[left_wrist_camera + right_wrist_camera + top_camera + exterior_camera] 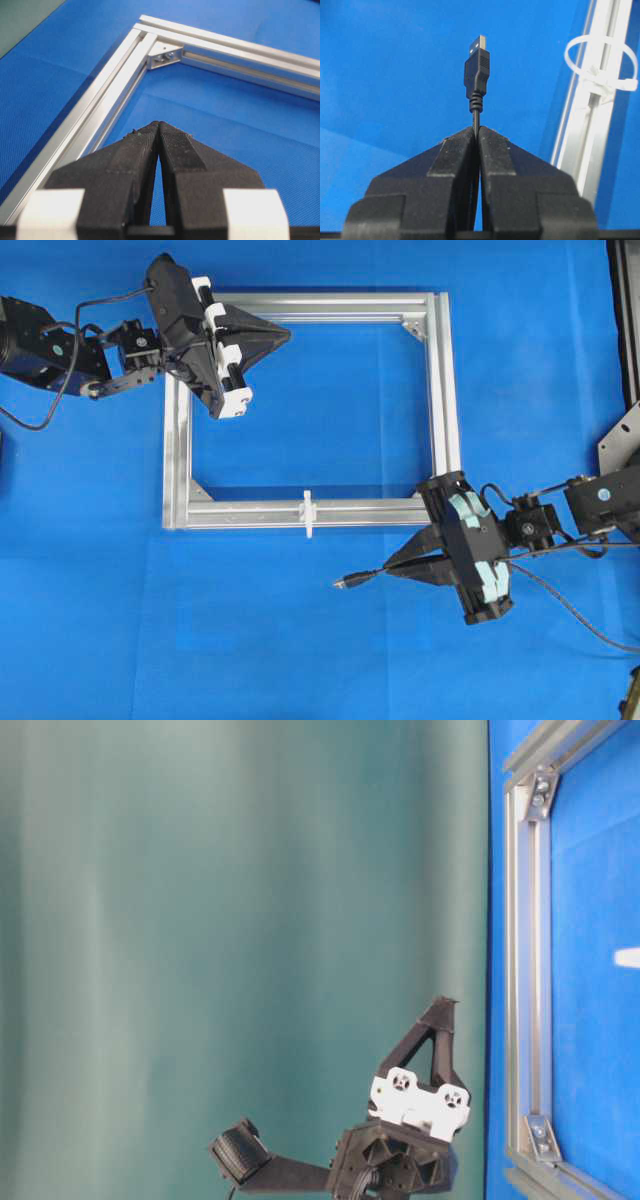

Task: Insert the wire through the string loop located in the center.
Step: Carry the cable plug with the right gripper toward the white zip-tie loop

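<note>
The wire [362, 577] is a thin black cable ending in a dark plug [476, 70] with a metal tip. My right gripper [388, 571] is shut on the cable just behind the plug, which juts out left past its fingertips [476, 131]. The string loop [309, 512] is a small white tie standing on the near rail of the frame; in the right wrist view the string loop [598, 62] lies up and right of the plug, apart from it. My left gripper [287, 335] is shut and empty above the frame's far-left corner, its tips [158, 123] pressed together.
A square silver aluminium frame [440, 390] lies flat on the blue cloth. Its corner bracket [163, 56] shows ahead of the left gripper. The rest of the wire trails off to the right [580, 615]. The left arm [410, 1110] stands beside the frame rail [520, 970].
</note>
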Motion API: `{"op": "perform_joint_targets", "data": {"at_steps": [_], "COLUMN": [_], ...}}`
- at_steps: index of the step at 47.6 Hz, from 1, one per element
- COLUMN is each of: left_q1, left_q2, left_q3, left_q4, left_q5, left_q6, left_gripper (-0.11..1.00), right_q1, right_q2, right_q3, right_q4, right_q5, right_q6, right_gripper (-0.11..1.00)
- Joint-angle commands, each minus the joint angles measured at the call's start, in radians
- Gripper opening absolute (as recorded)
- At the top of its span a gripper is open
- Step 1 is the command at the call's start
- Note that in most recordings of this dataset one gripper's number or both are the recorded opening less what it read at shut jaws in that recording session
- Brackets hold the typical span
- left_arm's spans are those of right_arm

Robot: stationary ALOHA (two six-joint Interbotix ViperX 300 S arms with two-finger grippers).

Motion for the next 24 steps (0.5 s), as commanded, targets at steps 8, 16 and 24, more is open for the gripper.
{"op": "perform_joint_targets", "data": {"at_steps": [8,16,24], "left_q1": [0.002,0.0,0.002], "left_q2": [-0.032,-0.032,-0.032], "left_q3": [-0.006,-0.008,-0.006], "left_q4": [0.002,0.002,0.002], "left_q5": [-0.009,-0.009,-0.009], "left_q6": [-0.005,-0.005,-0.005], "left_gripper": [0.0,0.0,0.0], "right_q1": [-0.075,-0.129,-0.158], "right_q2": [-0.017,-0.017,-0.017], "right_q3": [-0.003,0.005,0.011], "right_q4": [0.003,0.005,0.005], "right_q5": [-0.003,-0.003,-0.003], "right_q6": [0.0,0.0,0.002], "right_gripper": [-0.02,-0.02,-0.02]}}
